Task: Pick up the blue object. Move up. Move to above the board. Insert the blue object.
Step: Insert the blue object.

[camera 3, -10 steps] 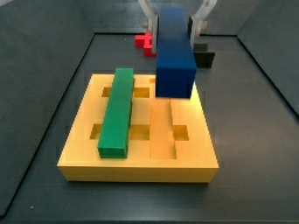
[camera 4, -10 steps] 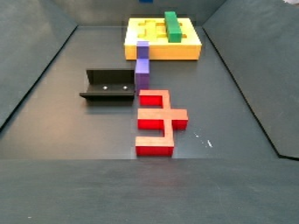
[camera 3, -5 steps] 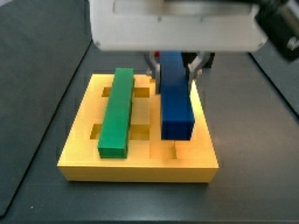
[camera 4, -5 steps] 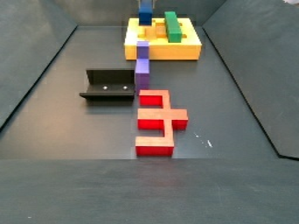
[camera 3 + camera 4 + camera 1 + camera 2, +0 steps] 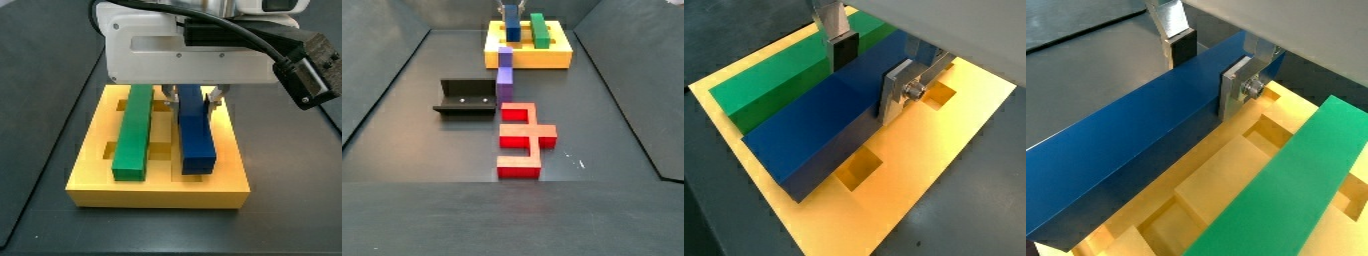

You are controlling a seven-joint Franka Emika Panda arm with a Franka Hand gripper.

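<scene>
The blue object (image 5: pixel 197 135) is held just above a long groove of the yellow board (image 5: pixel 160 190), parallel to the green bar (image 5: pixel 134 130) on its left. My gripper (image 5: pixel 193 98) hangs over the bar's far half, its fingers on either side. In both wrist views the gripper (image 5: pixel 867 88) (image 5: pixel 1207 82) straddles the blue object (image 5: pixel 818 125) (image 5: pixel 1133 150), the silver plates against its sides, shut on it. The board (image 5: pixel 938 150) (image 5: pixel 1200 190) shows square cut-outs beside the bar. The green bar (image 5: pixel 778 75) (image 5: pixel 1293 180) lies alongside. In a side view the board (image 5: pixel 543 58) is at the far end.
On the dark floor in front of the board lie a purple block (image 5: pixel 505 75), the fixture (image 5: pixel 466 98) and red cross-shaped pieces (image 5: pixel 520 140). Dark walls close in the floor on both sides.
The blue object has come down from high up to just above the board's groove. The gripper has dropped with it.
</scene>
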